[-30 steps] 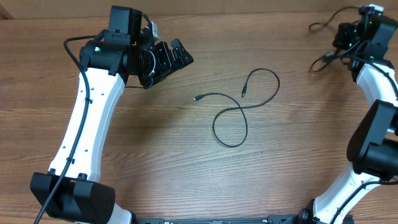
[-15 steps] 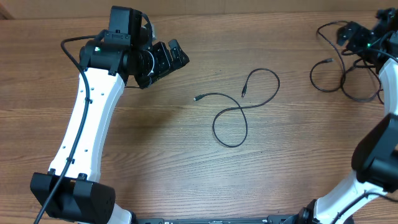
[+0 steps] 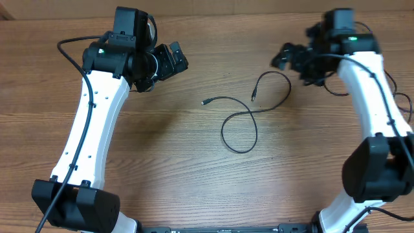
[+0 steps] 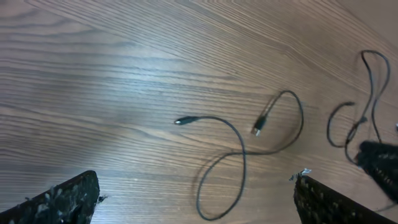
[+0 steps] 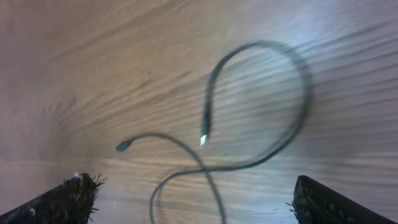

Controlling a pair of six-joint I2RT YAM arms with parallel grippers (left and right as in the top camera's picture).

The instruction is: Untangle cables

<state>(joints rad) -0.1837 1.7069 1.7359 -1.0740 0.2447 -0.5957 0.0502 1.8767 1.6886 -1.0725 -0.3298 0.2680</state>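
One thin black cable [image 3: 240, 115] lies mid-table in an S-shaped loop that crosses itself once. Its plugs rest at the left [image 3: 205, 102] and near the centre [image 3: 253, 97]. The same cable [image 4: 241, 140] shows in the left wrist view and, blurred, as a cable [image 5: 273, 149] in the right wrist view. A second cable [image 4: 371, 78] lies apart at the far right, mostly hidden under the right arm in the overhead view. My left gripper [image 3: 178, 59] [image 4: 196, 182] hovers open, up and left of the loop. My right gripper [image 3: 289, 61] [image 5: 193, 184] is open above the loop's upper bend, holding nothing.
The wooden table [image 3: 162, 162] runs on all sides. The white left arm [image 3: 90, 129] crosses the left side and the right arm [image 3: 378, 103] the right side. Thicker black arm wiring [image 3: 71, 48] arcs off the left arm.
The right gripper opened and let go of the second cable at the far right. It then swung left to above the middle cable. The left gripper drew back slightly left.
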